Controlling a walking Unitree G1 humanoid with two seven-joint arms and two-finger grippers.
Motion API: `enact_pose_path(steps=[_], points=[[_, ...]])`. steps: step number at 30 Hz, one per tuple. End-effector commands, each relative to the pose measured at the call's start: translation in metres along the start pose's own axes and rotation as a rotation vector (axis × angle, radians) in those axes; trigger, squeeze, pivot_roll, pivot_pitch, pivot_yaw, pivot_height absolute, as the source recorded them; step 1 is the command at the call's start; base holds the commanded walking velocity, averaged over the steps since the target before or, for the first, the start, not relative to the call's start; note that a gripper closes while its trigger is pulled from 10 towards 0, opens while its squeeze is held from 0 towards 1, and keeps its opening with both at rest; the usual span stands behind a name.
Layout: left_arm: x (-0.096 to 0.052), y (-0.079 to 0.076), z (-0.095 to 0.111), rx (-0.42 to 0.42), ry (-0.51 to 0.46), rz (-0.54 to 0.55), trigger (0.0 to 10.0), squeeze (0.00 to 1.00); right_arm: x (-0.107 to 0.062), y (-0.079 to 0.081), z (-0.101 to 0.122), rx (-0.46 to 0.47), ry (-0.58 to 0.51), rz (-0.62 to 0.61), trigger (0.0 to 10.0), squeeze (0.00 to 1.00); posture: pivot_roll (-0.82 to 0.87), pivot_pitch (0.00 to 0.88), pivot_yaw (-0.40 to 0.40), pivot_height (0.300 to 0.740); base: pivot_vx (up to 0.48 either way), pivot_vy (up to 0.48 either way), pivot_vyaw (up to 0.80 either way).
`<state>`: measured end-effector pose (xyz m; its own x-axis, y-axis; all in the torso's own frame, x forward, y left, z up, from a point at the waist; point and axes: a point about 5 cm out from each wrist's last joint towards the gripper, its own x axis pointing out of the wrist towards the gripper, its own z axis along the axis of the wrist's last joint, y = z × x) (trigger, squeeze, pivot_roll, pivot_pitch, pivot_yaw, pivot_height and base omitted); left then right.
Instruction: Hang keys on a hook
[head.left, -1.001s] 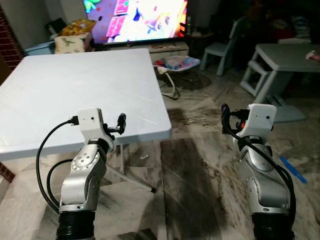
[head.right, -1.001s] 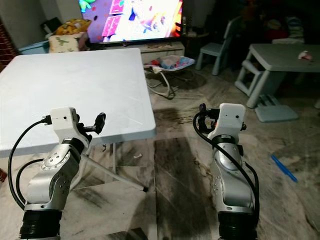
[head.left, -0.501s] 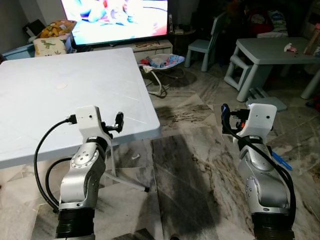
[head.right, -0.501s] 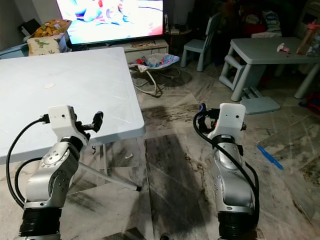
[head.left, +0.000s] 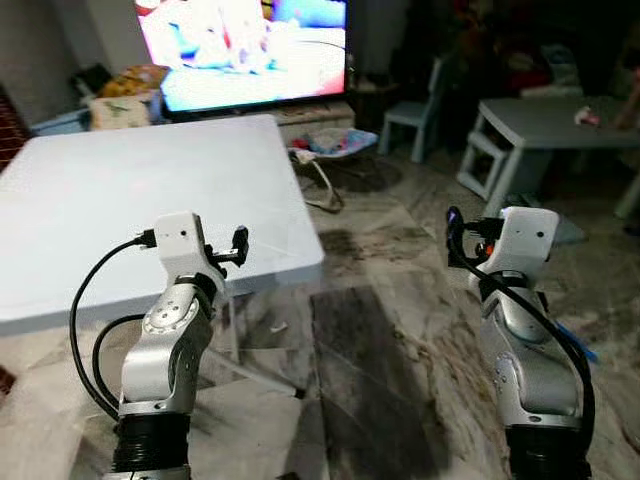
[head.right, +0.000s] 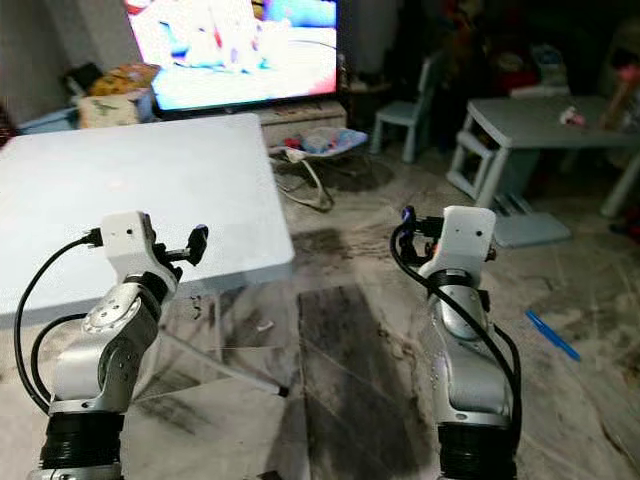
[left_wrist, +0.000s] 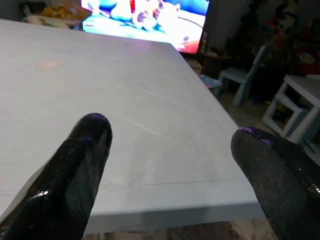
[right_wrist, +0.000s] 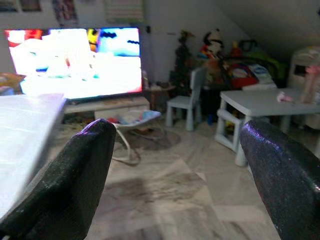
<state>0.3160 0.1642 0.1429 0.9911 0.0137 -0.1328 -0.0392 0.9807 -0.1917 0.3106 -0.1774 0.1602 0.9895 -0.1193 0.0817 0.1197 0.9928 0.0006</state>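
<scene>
Search step: keys, hook not yet found. Left gripper (left_wrist: 165, 165) spread, empty, over near edge of white folding table (head.left: 120, 190). Right gripper (right_wrist: 175, 165) spread, empty, above marble floor (head.left: 390, 330). Next: scan room.

Before us, left: folding table (head.left: 150, 200). Behind it: television (head.left: 250, 50) on a low stand (head.left: 300, 108). Right of the folding table, on the floor (head.left: 380, 330): baby bouncer (head.left: 330, 145). Farther right: small chair (head.left: 425, 105), then a low children's table (head.left: 550, 125).
</scene>
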Motion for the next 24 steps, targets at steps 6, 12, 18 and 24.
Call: enact_pose_path(steps=[6,12,18,24], points=[[0.006,0.003,0.004,0.005,0.009,0.007,10.0,0.0,-0.002,0.001,0.006,-0.002,-0.03,0.005,10.0,0.0,-0.03,0.0,0.054,0.74,0.0,0.48,0.0],[0.007,0.004,0.012,0.015,-0.032,-0.011,10.0,0.0,-0.002,-0.003,0.005,-0.001,-0.033,-0.011,10.0,0.0,-0.03,0.0,0.055,0.74,0.212,0.311,0.0],[0.003,0.004,0.013,0.016,-0.041,-0.002,10.0,0.0,0.003,0.0,0.005,0.003,-0.034,-0.002,10.0,0.0,-0.01,0.0,0.049,0.74,0.372,0.0,0.0],[-0.001,-0.001,0.006,0.023,-0.022,-0.043,10.0,0.0,0.006,0.004,0.006,0.006,-0.035,0.007,10.0,0.0,0.0,0.0,0.046,0.74,0.0,0.0,0.0]])
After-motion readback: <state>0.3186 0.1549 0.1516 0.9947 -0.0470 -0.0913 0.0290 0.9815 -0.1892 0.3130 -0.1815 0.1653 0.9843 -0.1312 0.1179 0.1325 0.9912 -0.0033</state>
